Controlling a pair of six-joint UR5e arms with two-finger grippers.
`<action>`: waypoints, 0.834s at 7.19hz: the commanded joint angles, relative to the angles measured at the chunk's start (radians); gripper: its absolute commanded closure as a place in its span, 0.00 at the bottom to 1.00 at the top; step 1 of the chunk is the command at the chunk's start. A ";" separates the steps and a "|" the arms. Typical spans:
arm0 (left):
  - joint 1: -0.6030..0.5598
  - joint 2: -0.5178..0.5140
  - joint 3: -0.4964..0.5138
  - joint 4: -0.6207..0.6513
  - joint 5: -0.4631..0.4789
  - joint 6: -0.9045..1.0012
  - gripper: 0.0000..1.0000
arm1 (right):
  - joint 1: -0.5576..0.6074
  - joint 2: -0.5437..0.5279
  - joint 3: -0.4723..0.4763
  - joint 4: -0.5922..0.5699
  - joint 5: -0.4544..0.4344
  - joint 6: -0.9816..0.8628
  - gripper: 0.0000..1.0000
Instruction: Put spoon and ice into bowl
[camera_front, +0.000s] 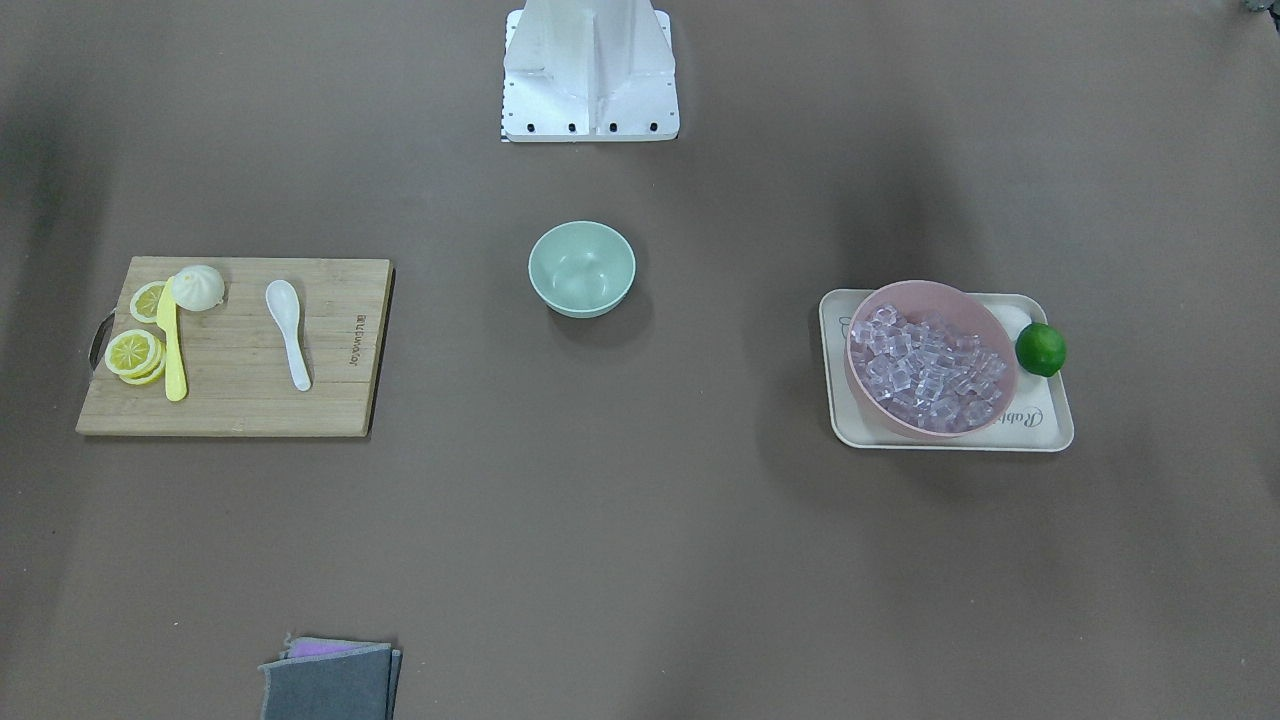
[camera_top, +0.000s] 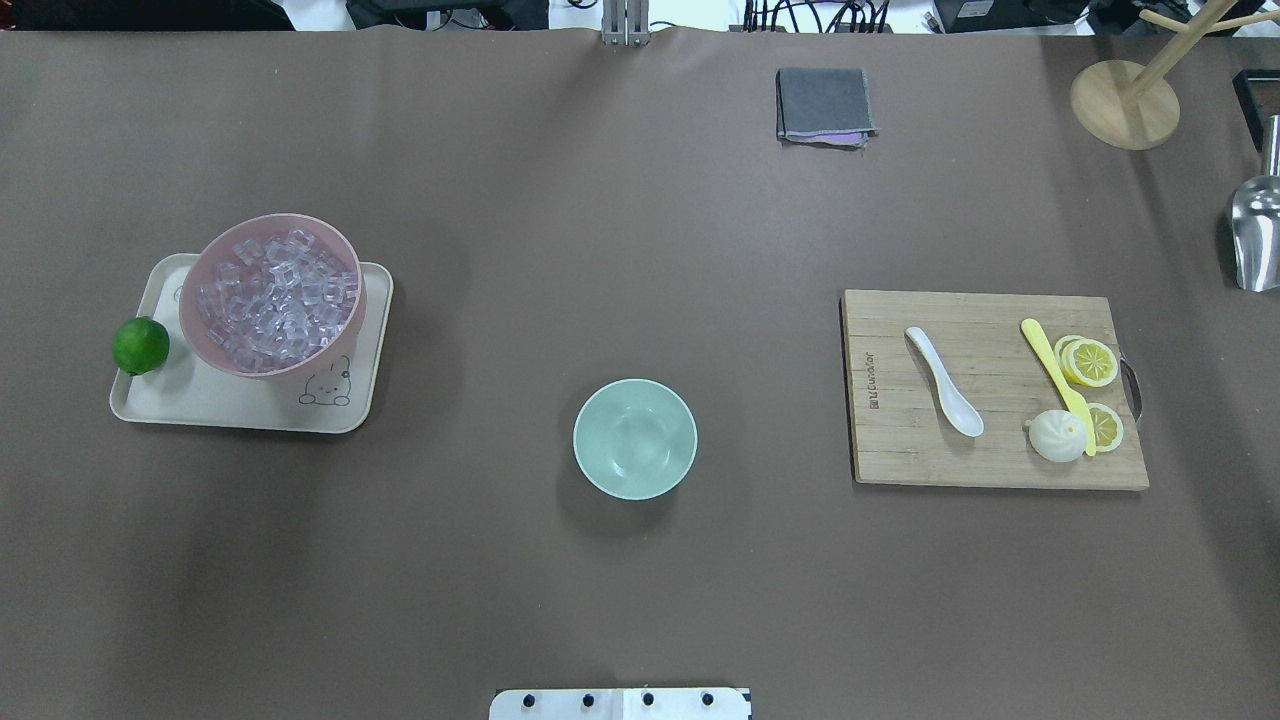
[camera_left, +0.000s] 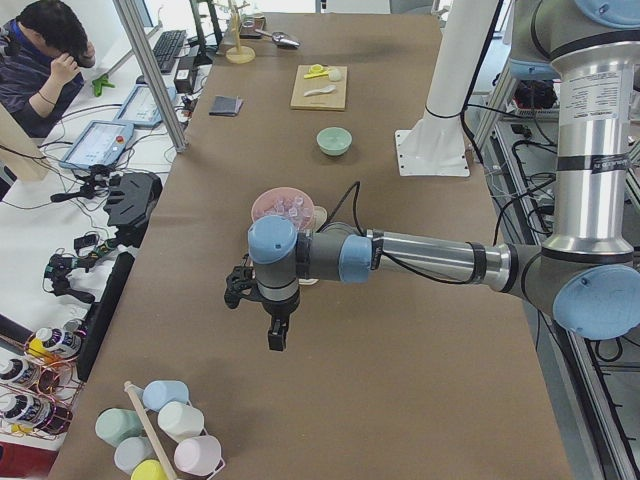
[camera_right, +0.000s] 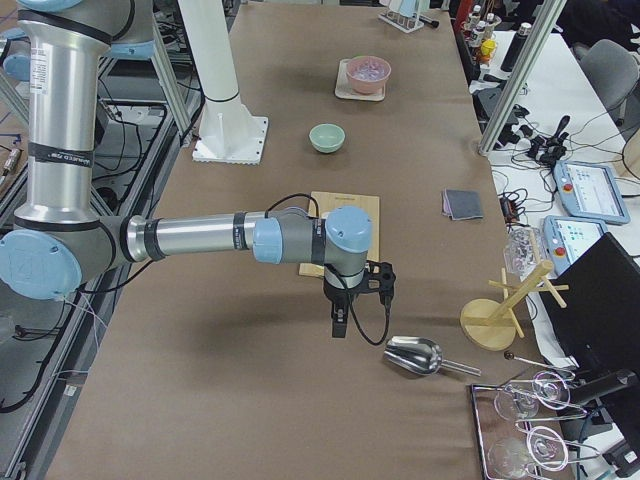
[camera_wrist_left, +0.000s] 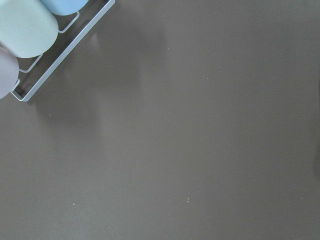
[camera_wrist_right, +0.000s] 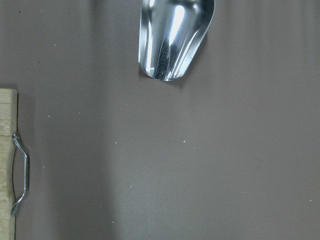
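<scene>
The white spoon (camera_front: 288, 345) (camera_top: 943, 381) lies on the wooden cutting board (camera_top: 990, 455), scoop toward the robot. The mint-green bowl (camera_front: 581, 268) (camera_top: 634, 438) stands empty mid-table in front of the robot base. The ice (camera_front: 925, 368) (camera_top: 278, 298) fills the pink bowl (camera_top: 200, 335) on a cream tray. My left gripper (camera_left: 277, 335) hangs over bare table beyond the tray, seen only in the exterior left view. My right gripper (camera_right: 339, 325) hangs past the board near a metal scoop, seen only in the exterior right view. I cannot tell whether either is open or shut.
A yellow knife (camera_top: 1055, 375), lemon slices (camera_top: 1088, 361) and a bun (camera_top: 1057, 437) share the board. A lime (camera_top: 140, 345) sits on the tray (camera_top: 215, 405). A grey cloth (camera_top: 823, 104), a metal scoop (camera_top: 1258, 235) (camera_wrist_right: 175, 40), a wooden stand (camera_top: 1125, 100) and a cup rack (camera_wrist_left: 30, 30) lie around.
</scene>
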 joint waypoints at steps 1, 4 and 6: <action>0.000 0.000 0.000 0.002 0.000 0.006 0.01 | -0.005 -0.001 -0.002 0.000 0.000 0.000 0.00; 0.000 0.008 -0.006 0.001 -0.002 0.003 0.01 | -0.005 -0.008 -0.005 0.000 0.000 -0.001 0.00; 0.000 0.009 -0.009 0.004 0.000 0.006 0.01 | -0.005 -0.010 -0.005 -0.002 -0.001 -0.001 0.00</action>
